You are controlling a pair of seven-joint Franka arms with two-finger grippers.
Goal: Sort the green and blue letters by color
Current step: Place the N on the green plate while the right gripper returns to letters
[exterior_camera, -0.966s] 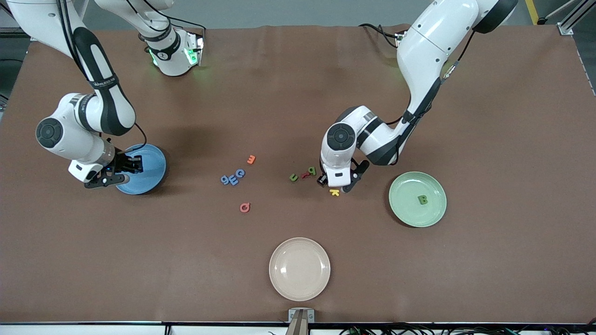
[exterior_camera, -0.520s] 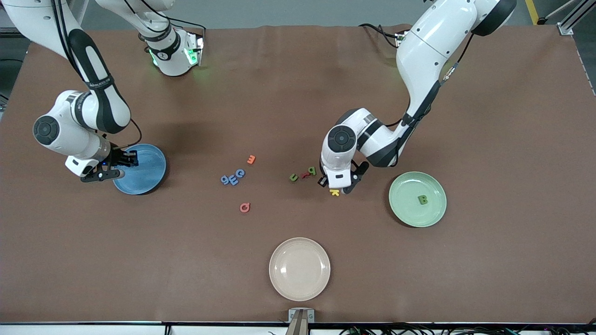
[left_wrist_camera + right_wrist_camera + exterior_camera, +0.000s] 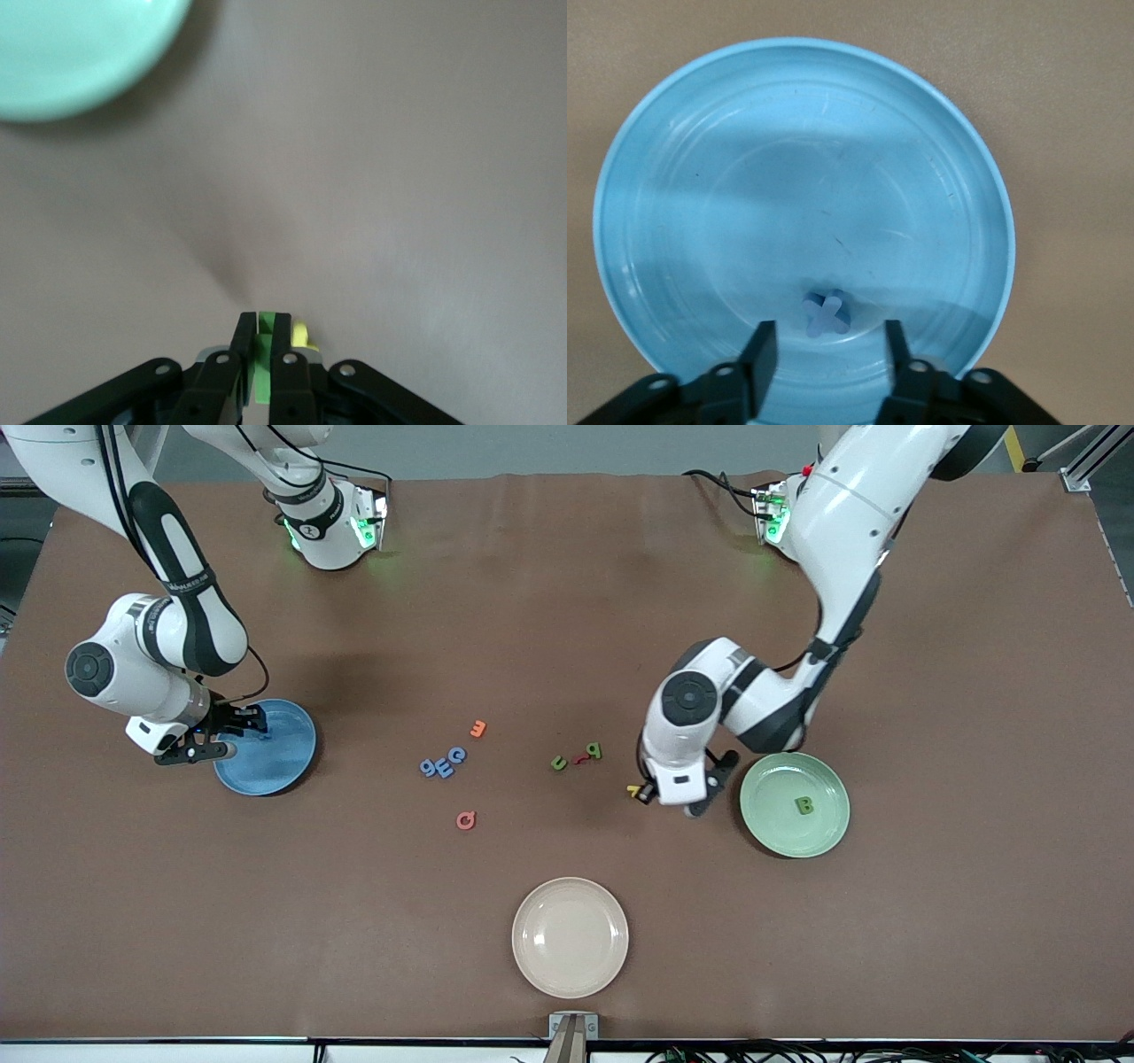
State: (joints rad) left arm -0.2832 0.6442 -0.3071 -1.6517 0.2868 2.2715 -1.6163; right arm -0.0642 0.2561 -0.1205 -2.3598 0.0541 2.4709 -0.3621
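The left gripper has its fingers pressed together on a green letter, over bare table just beside the green plate, where a green B lies. A yellow letter lies on the table by the gripper. The right gripper hangs over the blue plate with fingers apart — a blue X lies flat on the plate between them. Three blue letters cluster mid-table; two green letters lie nearer the left arm's end, with a red one between them.

Bare table between left gripper and green plate.
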